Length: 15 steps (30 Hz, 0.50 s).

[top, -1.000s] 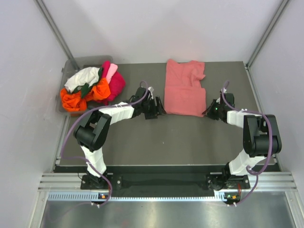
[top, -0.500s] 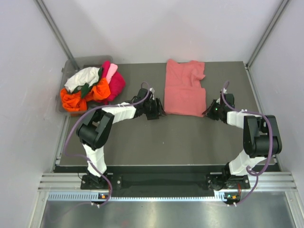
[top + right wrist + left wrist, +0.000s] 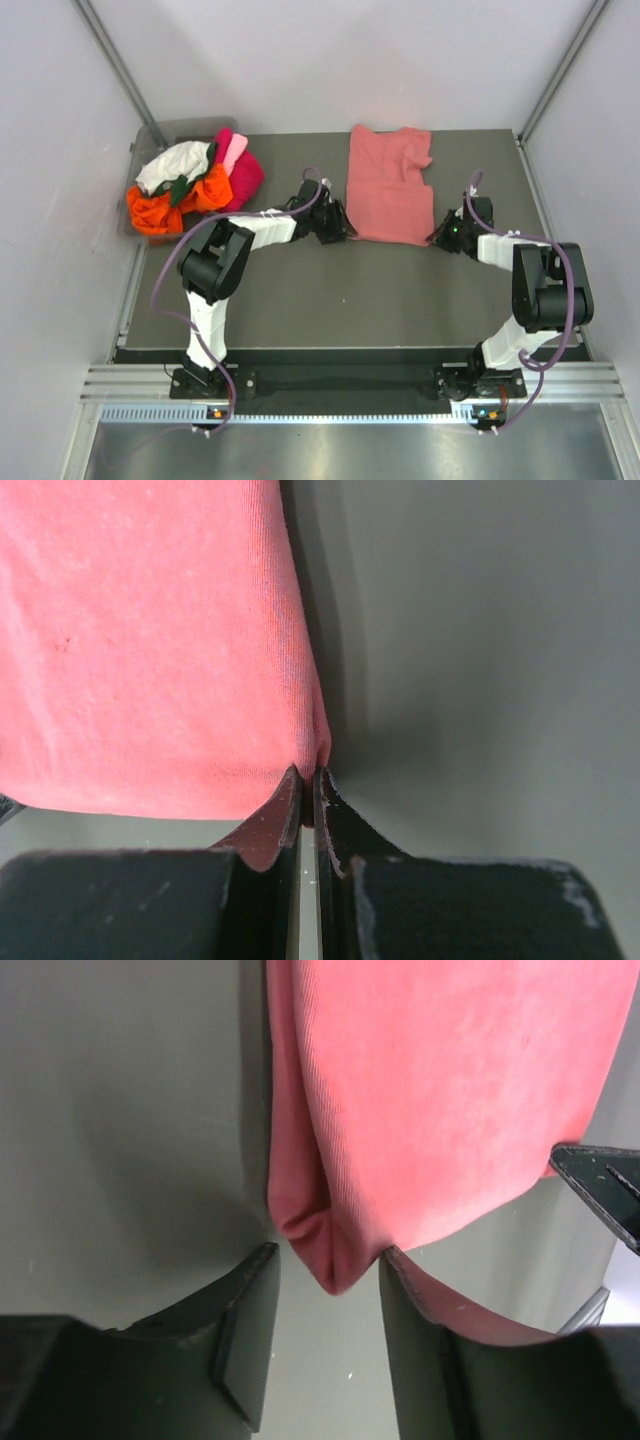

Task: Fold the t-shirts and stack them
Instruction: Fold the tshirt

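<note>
The salmon-pink t-shirt (image 3: 385,195) is laid flat on the far middle of the table (image 3: 350,290). It is already narrowed into a long panel, with one sleeve turned in at its far right. Its near edge is flanked by both grippers, one at each near corner. This placement is judged to serve a fold of the near hem away toward the collar, since two held corners keep an edge straight while it is carried.

The near-right corner is pinched by the right gripper (image 3: 308,780). In the right wrist view its fingers are pressed together with the point of the hem caught between their tips.

The near-left corner is not yet gripped. In the left wrist view the left gripper (image 3: 325,1260) is partly open and closing, its fingers (image 3: 245,1310) set on either side of the bunched corner, which pokes into the gap. Closing on it is judged to be the step in hand. The cloth there is doubled into layers, so a shallow bite may leave the lower layer behind.

At the far left, well apart from the work, the pile of other t-shirts (image 3: 195,180) is heaped unfolded in and over a clear bin (image 3: 160,130). Orange, magenta, white, light pink and dark green are seen in it. No folded stack is seen, so the task is judged to be at an early stage.
</note>
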Motion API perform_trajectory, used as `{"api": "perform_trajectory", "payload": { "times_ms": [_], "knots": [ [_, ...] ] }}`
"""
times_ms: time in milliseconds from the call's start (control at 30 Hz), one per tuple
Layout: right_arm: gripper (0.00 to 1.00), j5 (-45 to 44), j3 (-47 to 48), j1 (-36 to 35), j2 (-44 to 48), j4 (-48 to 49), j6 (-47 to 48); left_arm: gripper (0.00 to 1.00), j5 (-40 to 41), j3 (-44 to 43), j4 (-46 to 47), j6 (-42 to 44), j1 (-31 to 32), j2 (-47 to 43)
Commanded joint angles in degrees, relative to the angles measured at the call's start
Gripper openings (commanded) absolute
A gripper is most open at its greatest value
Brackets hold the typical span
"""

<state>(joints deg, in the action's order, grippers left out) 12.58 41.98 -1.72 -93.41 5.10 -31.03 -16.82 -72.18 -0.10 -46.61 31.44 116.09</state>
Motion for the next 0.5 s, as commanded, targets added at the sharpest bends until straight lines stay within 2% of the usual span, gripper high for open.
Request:
{"api": "perform_trajectory", "payload": {
  "times_ms": [0, 133, 167, 200, 467],
  "knots": [
    [0.0, -0.89, -0.76, -0.48, 1.91, 0.7, 1.23, 0.49, 2.14, -2.43, 0.45, -0.24, -0.41, 1.59],
    [0.0, -0.98, -0.76, -0.48, 2.09, 0.7, 1.14, 0.28, 1.18, -2.61, 1.41, -1.03, -0.94, 2.29],
    [0.0, -1.06, -0.93, -0.48, 2.0, 0.87, 1.23, 0.2, 1.0, -2.79, 1.59, -1.29, -1.03, 2.64],
    [0.0, -0.98, -0.93, -0.48, 2.0, 1.05, 1.23, 0.02, 0.82, -2.96, 1.68, -1.38, -1.03, 2.82],
    [0.0, -1.07, 0.38, -4.34, 1.47, 0.35, -0.87, 0.0, -0.3, 0.63, 1.06, -0.32, -3.4, -1.74]
  ]
}}
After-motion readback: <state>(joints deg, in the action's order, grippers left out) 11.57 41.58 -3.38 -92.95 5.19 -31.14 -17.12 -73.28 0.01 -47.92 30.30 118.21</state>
